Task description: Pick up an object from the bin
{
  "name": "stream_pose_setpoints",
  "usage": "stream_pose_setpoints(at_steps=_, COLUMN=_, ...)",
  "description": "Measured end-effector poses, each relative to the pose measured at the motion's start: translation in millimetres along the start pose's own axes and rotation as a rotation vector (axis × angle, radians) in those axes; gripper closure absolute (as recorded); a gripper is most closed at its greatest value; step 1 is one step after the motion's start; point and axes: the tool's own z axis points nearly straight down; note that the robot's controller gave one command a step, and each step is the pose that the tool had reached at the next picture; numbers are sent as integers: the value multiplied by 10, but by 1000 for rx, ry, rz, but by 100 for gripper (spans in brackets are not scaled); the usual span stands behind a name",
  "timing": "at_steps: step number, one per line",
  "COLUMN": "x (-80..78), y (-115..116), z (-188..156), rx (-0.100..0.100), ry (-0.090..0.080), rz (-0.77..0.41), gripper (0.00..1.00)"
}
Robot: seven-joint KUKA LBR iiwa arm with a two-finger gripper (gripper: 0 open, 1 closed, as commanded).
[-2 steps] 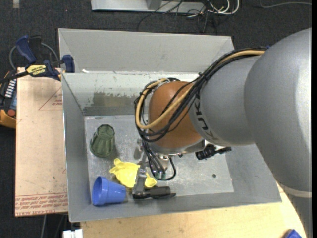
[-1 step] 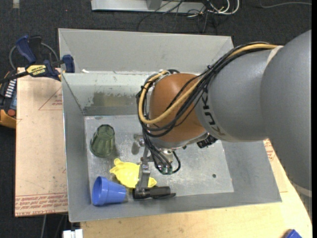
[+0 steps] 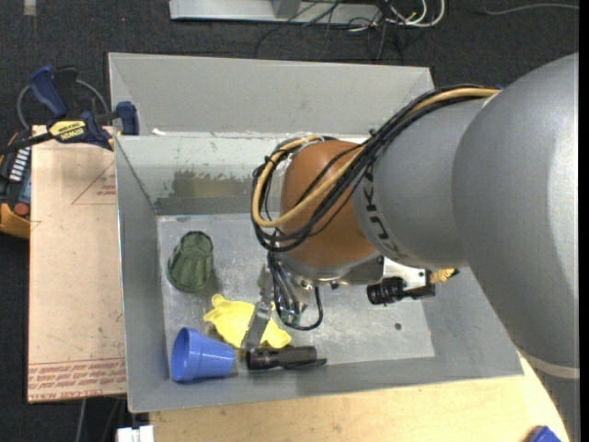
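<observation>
The arm (image 3: 479, 182) is the biggest thing I have in view. It comes in from the view's right and covers most of that side of the grey metal bin (image 3: 230, 95). Its orange wrist cover (image 3: 317, 201), wrapped in cables, sits over the middle of the bin floor.

Four loose things lie towards the bin's left end:
- A dark green, soft-looking cup (image 3: 190, 261) lies by the left wall, close behind the yellow piece.
- A blue cone-shaped cup (image 3: 198, 355) lies on its side in the front-left corner.
- A crumpled yellow piece (image 3: 235, 320) lies just beside the blue cup.
- A black marker-like stick (image 3: 281, 359) lies along the front edge, touching the yellow piece.

The gripper (image 3: 260, 328) is down at the yellow piece, right at its edge nearest the stick. I cannot tell whether it is wide or narrow, or whether it has anything.

I judge the pick is not done. The approach looks finished, but nothing is lifted, so the grasp and the raise are left.

The only writing I can read is black lettering on the arm's grey shell, showing "KU".
</observation>
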Motion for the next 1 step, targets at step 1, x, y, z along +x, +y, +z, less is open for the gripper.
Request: stream_pose_setpoints(at_steps=1, x=-46, y=19, z=644, rx=-7, ry=-13, rz=-219, gripper=0)
